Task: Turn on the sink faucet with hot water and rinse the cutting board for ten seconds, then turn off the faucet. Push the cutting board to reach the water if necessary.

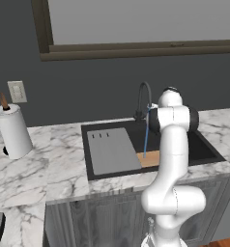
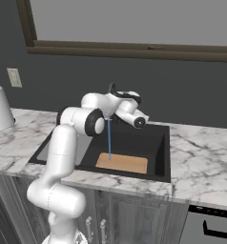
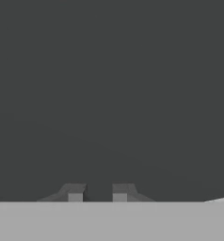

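The sink faucet (image 1: 143, 96) arches dark over the back of the black sink (image 1: 204, 149). A thin blue stream of water (image 1: 146, 137) falls from its spout onto the left end of the cutting board (image 1: 150, 158), a tan rectangle lying flat at the front of the basin. From the right, the water (image 2: 109, 138) strikes the cutting board (image 2: 122, 163) near its left edge. My arm reaches over the sink, with the hand up beside the faucet's top. My gripper (image 3: 97, 193) faces the dark wall, its tips a narrow gap apart with nothing between them.
A grey flat panel (image 1: 112, 150) with three slots fills the sink's left half. A paper towel roll (image 1: 13, 130) stands on the marble counter at far left, below a wall outlet (image 1: 17, 91). A window frame runs along the wall above.
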